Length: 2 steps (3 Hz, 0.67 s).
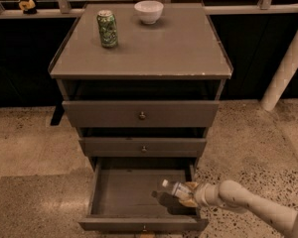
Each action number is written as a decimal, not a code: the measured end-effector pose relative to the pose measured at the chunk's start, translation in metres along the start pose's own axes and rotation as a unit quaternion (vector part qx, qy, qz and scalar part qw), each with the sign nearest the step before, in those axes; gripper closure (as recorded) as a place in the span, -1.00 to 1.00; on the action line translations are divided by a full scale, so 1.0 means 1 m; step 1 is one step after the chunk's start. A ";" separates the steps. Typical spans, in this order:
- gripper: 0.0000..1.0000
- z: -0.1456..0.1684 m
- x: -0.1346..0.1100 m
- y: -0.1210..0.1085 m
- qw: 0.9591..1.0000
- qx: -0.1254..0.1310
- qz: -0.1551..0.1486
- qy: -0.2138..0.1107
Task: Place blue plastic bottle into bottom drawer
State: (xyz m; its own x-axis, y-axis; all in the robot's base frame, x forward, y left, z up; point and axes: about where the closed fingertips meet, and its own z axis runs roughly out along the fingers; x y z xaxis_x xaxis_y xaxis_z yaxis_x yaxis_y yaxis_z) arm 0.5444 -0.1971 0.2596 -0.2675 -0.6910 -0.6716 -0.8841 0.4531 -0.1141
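Hand (188,194) around blue plastic bottle (175,187) — clear, white-capped, tilted — over bottom drawer (124,192).

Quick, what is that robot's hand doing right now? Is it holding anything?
Gripper: jaws shut on the blue plastic bottle, held over the right side of the open bottom drawer.

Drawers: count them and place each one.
3, stacked in the cabinet: top drawer and middle drawer nearly shut, bottom drawer pulled open. The gripper holds the blue plastic bottle over that drawer's right side.
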 end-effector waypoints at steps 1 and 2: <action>1.00 0.047 0.039 0.023 0.999 -0.017 0.021 0.020; 1.00 0.048 0.038 0.024 0.999 -0.018 0.021 0.020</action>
State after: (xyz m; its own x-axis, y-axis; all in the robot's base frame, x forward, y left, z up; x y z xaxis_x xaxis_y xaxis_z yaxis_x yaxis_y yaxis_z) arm 0.5317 -0.1860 0.1960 -0.3188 -0.6942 -0.6453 -0.8848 0.4621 -0.0600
